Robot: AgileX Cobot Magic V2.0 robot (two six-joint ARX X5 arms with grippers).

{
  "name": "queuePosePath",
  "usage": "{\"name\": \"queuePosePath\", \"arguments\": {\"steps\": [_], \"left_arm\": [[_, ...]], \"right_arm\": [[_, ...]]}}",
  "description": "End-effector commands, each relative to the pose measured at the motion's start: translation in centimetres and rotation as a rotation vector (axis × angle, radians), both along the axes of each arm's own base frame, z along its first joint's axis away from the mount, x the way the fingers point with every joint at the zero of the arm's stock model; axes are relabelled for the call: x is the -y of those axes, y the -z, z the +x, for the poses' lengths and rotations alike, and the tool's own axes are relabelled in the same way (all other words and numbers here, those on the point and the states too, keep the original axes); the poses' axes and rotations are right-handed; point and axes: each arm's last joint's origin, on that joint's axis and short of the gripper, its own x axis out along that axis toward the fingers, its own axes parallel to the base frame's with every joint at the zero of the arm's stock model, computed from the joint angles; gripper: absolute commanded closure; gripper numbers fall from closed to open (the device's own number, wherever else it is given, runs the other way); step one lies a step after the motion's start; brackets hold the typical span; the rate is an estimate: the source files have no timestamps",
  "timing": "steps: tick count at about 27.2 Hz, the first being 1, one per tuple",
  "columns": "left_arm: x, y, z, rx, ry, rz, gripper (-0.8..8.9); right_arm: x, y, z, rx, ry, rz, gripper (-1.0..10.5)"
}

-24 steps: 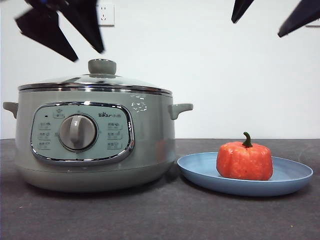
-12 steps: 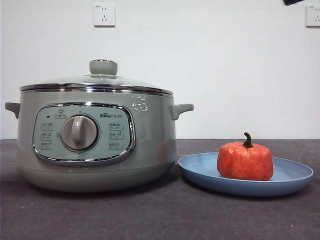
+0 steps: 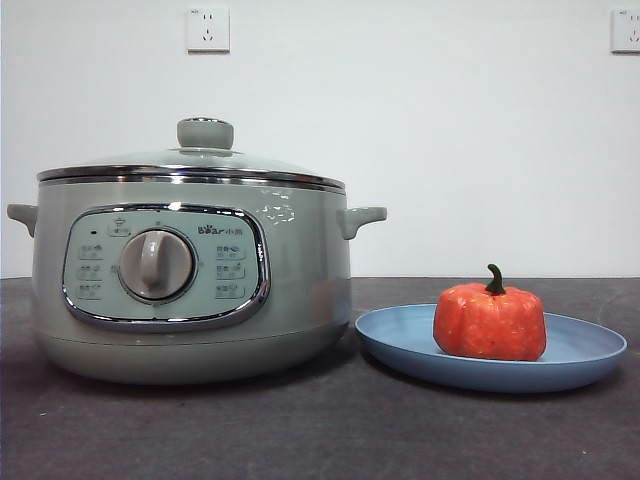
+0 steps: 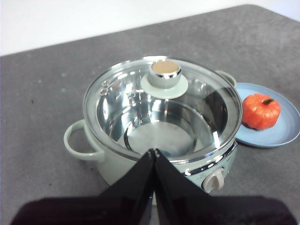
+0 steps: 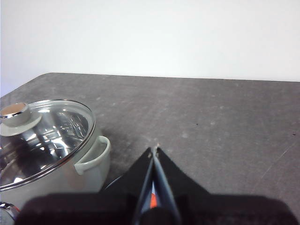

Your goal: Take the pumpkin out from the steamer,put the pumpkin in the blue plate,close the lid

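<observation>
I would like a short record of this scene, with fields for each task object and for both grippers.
pumpkin: upright on the blue plate, stem up
blue plate: on the table beside the steamer
steamer: closed, nothing visible inside through the glass
lid: seated on the steamer's rim
left gripper: shut, empty, raised above the steamer
right gripper: shut, empty, raised above the table

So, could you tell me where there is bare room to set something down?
Bare table runs along the front of the steamer and blue plate, and behind them in the right wrist view. The plate holds the pumpkin and nearly meets the steamer, so that gap is tight.
</observation>
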Motion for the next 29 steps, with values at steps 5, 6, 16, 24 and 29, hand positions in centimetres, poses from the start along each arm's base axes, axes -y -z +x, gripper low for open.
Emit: {"name": "queuePosePath", "arguments": {"steps": [5, 6, 16, 24, 29], "left_arm": [[0.0, 0.2, 0.0, -0.019, -0.006, -0.003, 8.17], [0.0, 0.2, 0.0, -0.019, -0.006, -0.002, 8.17], [-2.0, -0.1, -2.2, 0.156, -0.113, -0.051, 8.17], [-3.2, 5.1, -1.1, 0.343, -0.328, -0.063, 8.17], [-3.6, 10.3, 0.5, 0.321, -0.376, -0.048, 8.17]], "right_arm": [[0.1, 0.2, 0.0, -0.003, 0.027, 0.003, 9.5], [0.1, 0.2, 0.0, -0.004, 0.028, 0.003, 9.5], [0.1, 0.3, 0.0, -0.006, 0.029, 0.001, 9.5], [0.1, 0.3, 0.0, -0.006, 0.029, 0.001, 9.5], [0.1, 0.3, 0.0, -0.007, 0.029, 0.001, 9.5]]}}
